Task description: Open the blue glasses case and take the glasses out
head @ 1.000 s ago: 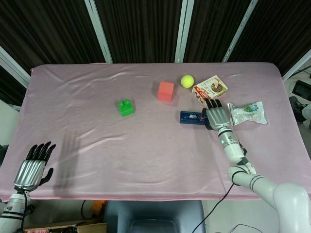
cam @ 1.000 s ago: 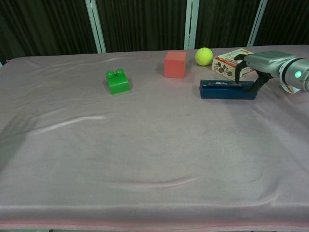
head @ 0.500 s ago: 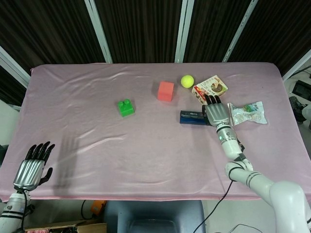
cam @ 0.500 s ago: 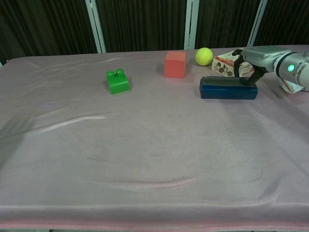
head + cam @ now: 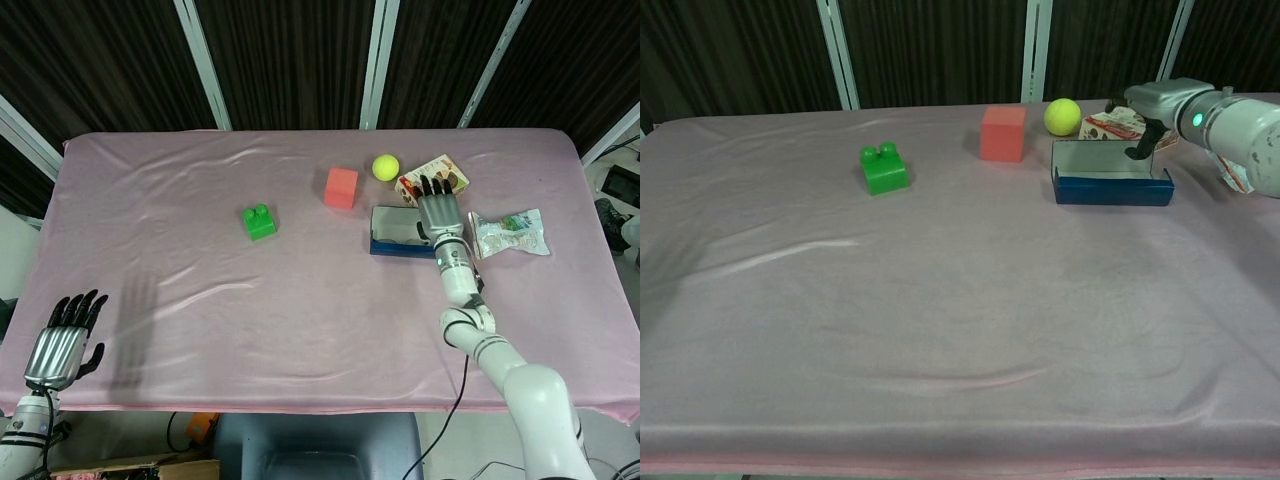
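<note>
Lid now raised on blue glasses case [image 5: 398, 231], long axis left-right, upper right of frame; right hand [image 5: 438, 217] at right end, fingers extended, touching lid, grasp unclear; left hand [image 5: 62, 345] open, lower left.

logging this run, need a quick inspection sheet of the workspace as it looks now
surface: table under a pink cloth, wrinkled in places
job's things: blue glasses case with its lid up; glasses not discernible
clutter: green toy brick, red cube, tennis ball, snack box, snack packet
robot hands: right robot hand at the case's raised lid; left robot hand over the near left corner, empty, fingers apart
cables: black cable by the right arm
surroundings: dark slatted wall with pale posts
</note>
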Available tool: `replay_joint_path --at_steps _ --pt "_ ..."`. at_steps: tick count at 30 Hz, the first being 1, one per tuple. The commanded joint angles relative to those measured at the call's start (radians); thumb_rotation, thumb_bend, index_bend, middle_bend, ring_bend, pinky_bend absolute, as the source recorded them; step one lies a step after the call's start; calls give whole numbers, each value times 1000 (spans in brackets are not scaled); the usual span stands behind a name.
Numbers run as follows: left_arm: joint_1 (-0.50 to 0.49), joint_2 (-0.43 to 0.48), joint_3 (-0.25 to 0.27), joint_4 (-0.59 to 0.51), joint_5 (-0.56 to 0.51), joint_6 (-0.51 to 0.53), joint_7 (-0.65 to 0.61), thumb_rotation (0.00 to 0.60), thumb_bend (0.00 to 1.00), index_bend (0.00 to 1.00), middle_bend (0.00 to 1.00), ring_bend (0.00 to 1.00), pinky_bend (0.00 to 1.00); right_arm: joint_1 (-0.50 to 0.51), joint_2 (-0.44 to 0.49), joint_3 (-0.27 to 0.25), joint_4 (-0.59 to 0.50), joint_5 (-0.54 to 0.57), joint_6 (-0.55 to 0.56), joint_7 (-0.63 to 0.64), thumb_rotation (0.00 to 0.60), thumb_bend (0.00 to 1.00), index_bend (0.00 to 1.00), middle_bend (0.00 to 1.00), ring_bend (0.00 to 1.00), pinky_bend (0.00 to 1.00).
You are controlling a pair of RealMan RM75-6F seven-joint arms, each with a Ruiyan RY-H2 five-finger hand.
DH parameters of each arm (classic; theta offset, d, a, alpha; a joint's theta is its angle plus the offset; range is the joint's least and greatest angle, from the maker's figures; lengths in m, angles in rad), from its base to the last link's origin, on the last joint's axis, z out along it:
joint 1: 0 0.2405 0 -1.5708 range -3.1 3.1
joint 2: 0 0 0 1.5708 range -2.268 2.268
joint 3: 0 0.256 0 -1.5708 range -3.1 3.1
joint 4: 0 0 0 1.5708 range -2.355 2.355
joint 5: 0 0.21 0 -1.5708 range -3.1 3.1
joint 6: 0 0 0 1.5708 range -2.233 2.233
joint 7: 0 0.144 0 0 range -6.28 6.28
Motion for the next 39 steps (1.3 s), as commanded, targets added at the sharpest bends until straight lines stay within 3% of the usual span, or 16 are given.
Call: replay_joint_path --at_steps 1,5,10,15,20,27,39 --pt "0 0 0 -1 0 1 0 600 417 0 0 0 30 15 -14 14 9 -5 7 16 600 460 168 71 47 0" --pt "2 2 2 -4 6 6 -4 600 417 0 0 0 30 -31 58 -24 -130 -90 76 102 600 460 241 71 47 0" --pt "1 3 4 -3 9 5 -7 600 417 0 0 0 30 -115 198 -94 -387 -199 168 156 600 466 392 71 42 0" --pt "4 2 7 -6 11 8 -1 600 417 0 0 0 30 -150 283 -120 -558 -213 181 129 600 494 418 71 38 0" --pt "3 2 9 -6 14 7 -1 600 417 0 0 0 30 -142 274 -132 -586 -176 151 58 600 495 434 71 38 0" --pt "5 5 11 -5 18 9 -9 600 417 0 0 0 31 -124 213 -136 -527 -105 117 -25 600 495 446 71 38 0" --pt "5 5 12 -2 19 8 -10 600 417 0 0 0 31 -116 196 -138 -543 -106 115 -19 600 495 447 71 38 0"
